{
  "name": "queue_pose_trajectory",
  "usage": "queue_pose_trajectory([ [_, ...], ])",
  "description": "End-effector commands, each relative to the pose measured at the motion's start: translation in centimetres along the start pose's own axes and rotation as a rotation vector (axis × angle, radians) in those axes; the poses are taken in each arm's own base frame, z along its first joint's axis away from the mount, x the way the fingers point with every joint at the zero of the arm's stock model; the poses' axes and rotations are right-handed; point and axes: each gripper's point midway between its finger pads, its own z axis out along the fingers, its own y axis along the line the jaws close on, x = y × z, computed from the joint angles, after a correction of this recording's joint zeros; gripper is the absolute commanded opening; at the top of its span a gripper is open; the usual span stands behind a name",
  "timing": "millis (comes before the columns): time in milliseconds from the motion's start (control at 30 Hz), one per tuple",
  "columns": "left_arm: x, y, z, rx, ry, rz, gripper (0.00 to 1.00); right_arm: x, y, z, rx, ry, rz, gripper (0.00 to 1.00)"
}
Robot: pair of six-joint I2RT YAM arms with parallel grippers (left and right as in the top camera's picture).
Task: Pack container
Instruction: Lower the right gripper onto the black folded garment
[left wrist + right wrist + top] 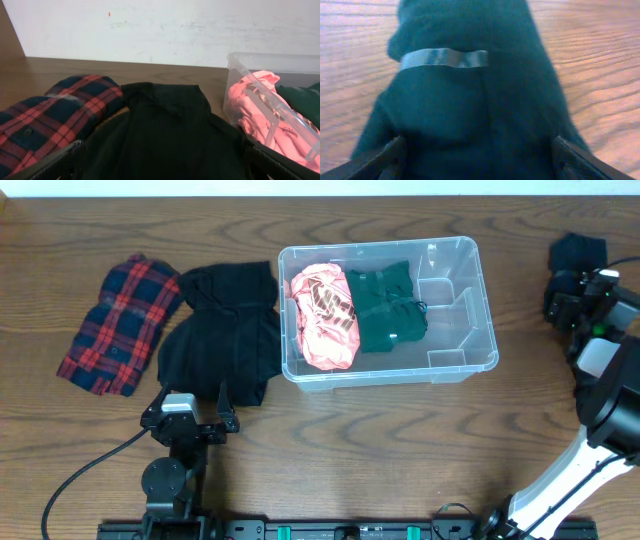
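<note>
From overhead, the container (pixel 388 372) sits on the worktop (pixel 400 450) near the middle. It holds a pink garment (pixel 325 315) at its 9 o'clock end and a green garment (pixel 385 308) just beside that, while its 3 o'clock end is bare. A black garment (pixel 225 330) lies outside against the bin's 9 o'clock wall, and a plaid shirt (pixel 122 325) lies further out the same way, touching the black one. The left pincer (pixel 190 420) is at 7 o'clock, spread wide and empty, just short of the black cloth. The right pincer (pixel 568 280) is at 2 o'clock, by a dark garment (pixel 577 252).

In the left wrist view, both fingers (pixel 55 162) sit at the lower corners. The black garment fills the foreground between pincer and bin, with the plaid at 9 o'clock and the container corner at 3 o'clock.

In the right wrist view, the fingers (pixel 380 155) stand far apart on either side of the dark garment, which has a pale strip (pixel 444 57) across it. Whether they press the cloth cannot be told.
</note>
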Motion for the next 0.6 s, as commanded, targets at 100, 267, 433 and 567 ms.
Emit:
queue_pose_trajectory([
  [100, 1.7, 0.4, 0.1, -0.022, 0.048, -0.013, 0.98, 3.4, 4.2, 0.2, -0.081, 0.156, 0.178, 0.79],
  [267, 1.7, 0.4, 0.1, -0.022, 0.048, -0.013, 0.98, 5.0, 9.0, -0.8, -0.173, 0.263, 0.209, 0.75],
  [433, 1.7, 0.4, 0.1, -0.022, 0.048, -0.013, 0.98, 4.2, 13.9, -3.1, -0.238, 0.312, 0.138, 0.74],
  [567, 1.7, 0.4, 0.1, -0.022, 0.048, -0.013, 0.98, 2.5, 16.2, -5.6, -0.209, 0.314, 0.063, 0.76],
])
